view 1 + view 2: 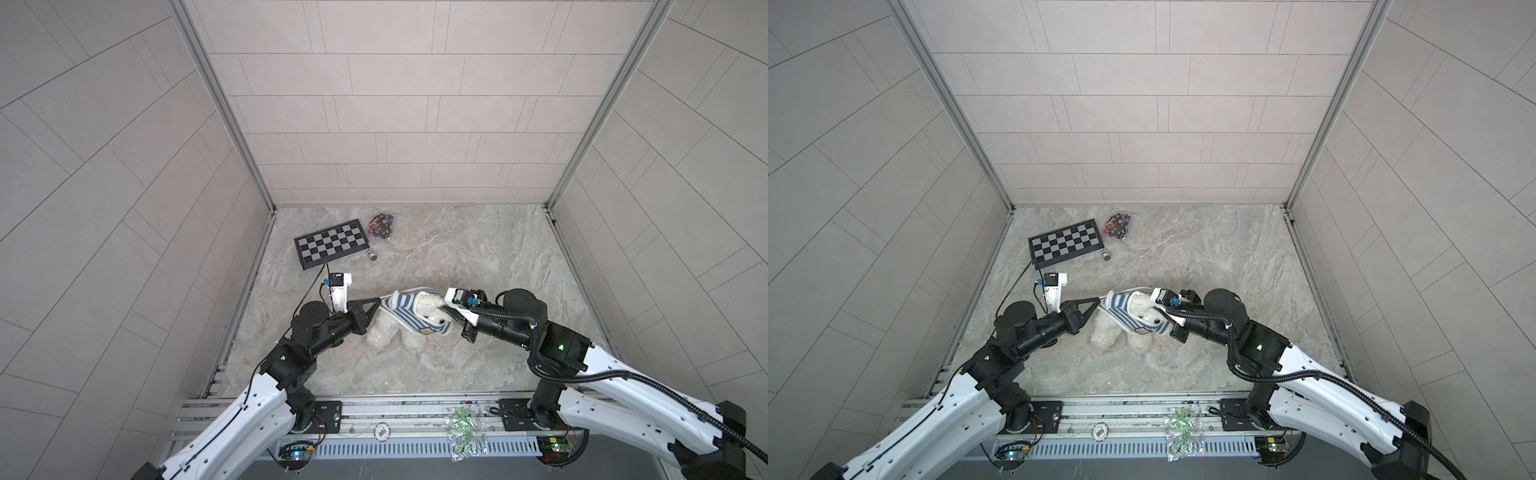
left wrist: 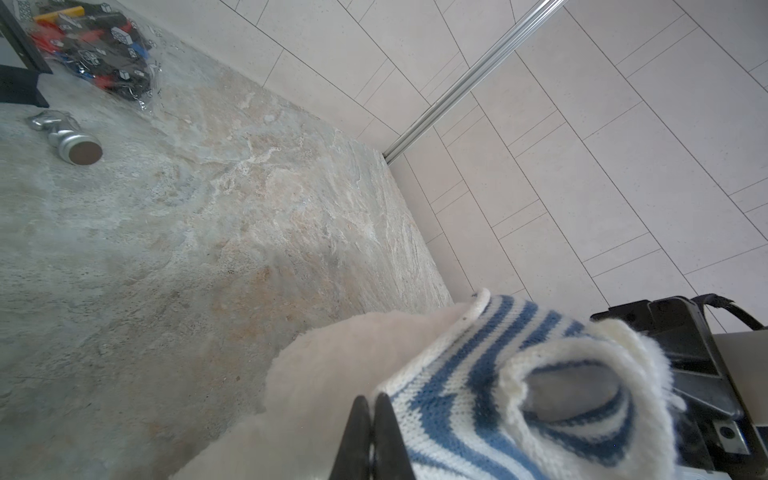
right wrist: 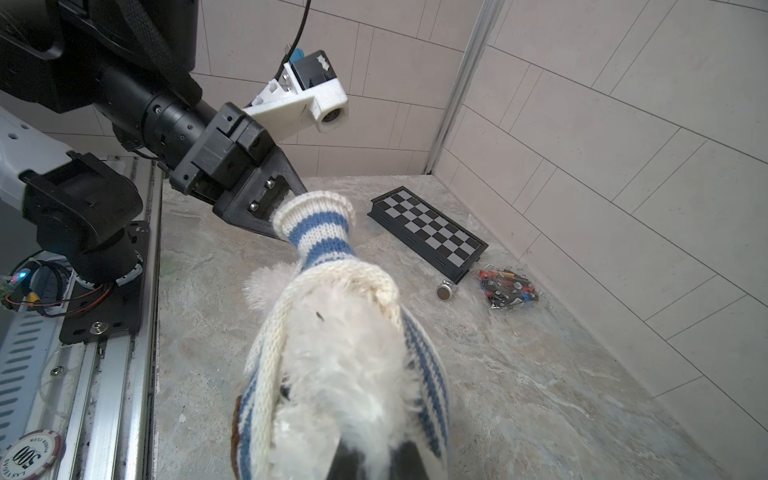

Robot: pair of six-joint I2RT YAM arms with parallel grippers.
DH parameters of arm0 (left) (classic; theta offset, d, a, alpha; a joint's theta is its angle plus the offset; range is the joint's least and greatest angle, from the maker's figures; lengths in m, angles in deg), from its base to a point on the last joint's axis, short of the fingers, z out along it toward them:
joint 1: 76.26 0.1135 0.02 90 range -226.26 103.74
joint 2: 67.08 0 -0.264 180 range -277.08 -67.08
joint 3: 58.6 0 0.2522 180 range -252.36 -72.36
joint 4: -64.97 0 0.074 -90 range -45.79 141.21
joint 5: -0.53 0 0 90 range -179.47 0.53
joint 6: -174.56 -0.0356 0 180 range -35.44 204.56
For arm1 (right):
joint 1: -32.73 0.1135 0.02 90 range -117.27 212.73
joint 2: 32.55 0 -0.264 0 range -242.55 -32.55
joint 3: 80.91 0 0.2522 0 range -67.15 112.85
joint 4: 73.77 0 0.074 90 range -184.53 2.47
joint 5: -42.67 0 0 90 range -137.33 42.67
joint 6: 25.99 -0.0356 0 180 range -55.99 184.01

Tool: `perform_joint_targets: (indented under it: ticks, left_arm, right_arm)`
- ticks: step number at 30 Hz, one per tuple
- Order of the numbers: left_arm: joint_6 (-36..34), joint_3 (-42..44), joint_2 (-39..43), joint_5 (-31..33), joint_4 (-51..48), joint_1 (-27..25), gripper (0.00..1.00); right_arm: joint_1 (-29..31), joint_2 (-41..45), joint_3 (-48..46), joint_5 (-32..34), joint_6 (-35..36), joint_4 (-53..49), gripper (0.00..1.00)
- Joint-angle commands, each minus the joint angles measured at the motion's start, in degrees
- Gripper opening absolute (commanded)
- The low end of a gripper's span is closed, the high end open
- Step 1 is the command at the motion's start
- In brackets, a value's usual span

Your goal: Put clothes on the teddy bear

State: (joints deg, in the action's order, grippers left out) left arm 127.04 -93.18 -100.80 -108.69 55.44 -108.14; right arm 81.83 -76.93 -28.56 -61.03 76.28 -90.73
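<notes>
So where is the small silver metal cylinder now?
In both top views, the small silver metal cylinder lies back left, beside the black checkered board.

Teddy bear (image 1: 428, 311) (image 1: 1144, 312): white fluffy plush, small dark eyes and nose. Rested low on the marbled tabletop (image 1: 457, 257), near the front middle, with both bare legs splayed toward the front edge. Was wrapped about head and trunk in a blue-and-white striped shirt (image 1: 405, 320) (image 3: 316, 237), face uncovered at the stretched opening, one hollow sleeve drawn out sideways.
</notes>
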Motion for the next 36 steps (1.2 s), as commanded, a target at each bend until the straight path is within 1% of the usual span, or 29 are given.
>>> perform_joint_targets:
  ticks: [1, 10, 22, 24, 32, 34, 36]
  left_arm:
    - [-0.16, 3.04, 1.09, 6.52, -6.87, 1.64, 0.00]
    - [0.65, 6.09, 3.55, 7.15, -7.57, 1.76, 0.00]
    - [1.61, 8.24, 5.41, 6.64, -6.64, 2.44, 0.00]
    - [1.90, 8.58, 5.41, 6.48, -6.25, 2.44, 0.00]
    - [0.79, 7.59, 5.39, 5.23, -6.14, 2.48, 0.00]
    - [0.63, 7.55, 4.50, 2.67, -3.34, 2.44, 0.00]
    - [1.36, 6.97, 2.73, 1.17, 0.13, 0.57, 0.00]
  right_arm:
    - [-0.41, 3.65, 0.37, 4.54, 0.32, 5.53, 0.00]
    - [-0.42, 6.41, -1.40, 7.66, -1.01, 7.32, 0.00]
    - [-0.57, 10.28, -2.73, 7.90, -3.60, 10.62, 0.00]
    - [-0.59, 10.54, -4.38, 7.53, -3.90, 11.15, 0.00]
    - [-0.59, 8.97, -3.96, 7.99, -4.54, 11.71, 0.00]
    - [-0.63, 7.32, -3.60, 9.10, -5.81, 12.88, 0.00]
    - [-0.59, 3.64, -0.52, 10.51, -6.32, 10.32, 0.00]
